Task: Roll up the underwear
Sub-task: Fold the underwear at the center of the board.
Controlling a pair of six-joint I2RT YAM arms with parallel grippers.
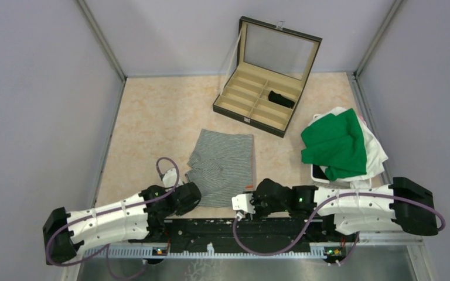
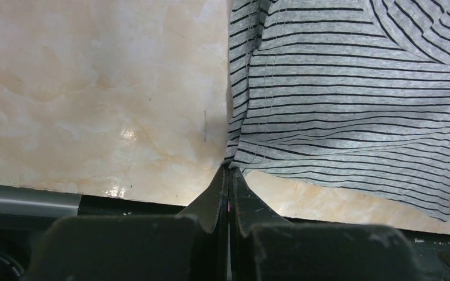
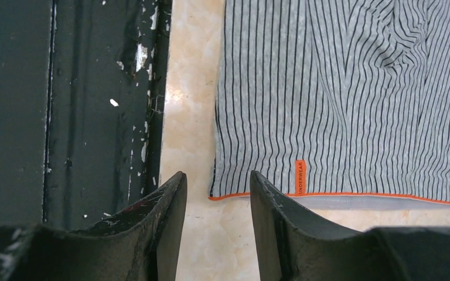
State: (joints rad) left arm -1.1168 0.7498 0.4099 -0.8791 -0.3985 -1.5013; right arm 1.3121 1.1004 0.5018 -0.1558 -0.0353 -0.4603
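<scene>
Here, corner of grey underwear [image 3: 340, 88] between tips of right claw [image 3: 218, 193]

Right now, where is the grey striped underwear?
In the top view, the grey striped underwear lies spread at the table's near centre, between the left end effector and right end effector, nearer than the compartmented case and left of the green cloth.

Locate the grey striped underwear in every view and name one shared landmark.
Top external: striped underwear at centre, toward the bottom.
Left wrist: upper right, one corner reaching down to mid-frame.
Right wrist: upper right.
Landmark: its orange label, at the near hem.
</scene>
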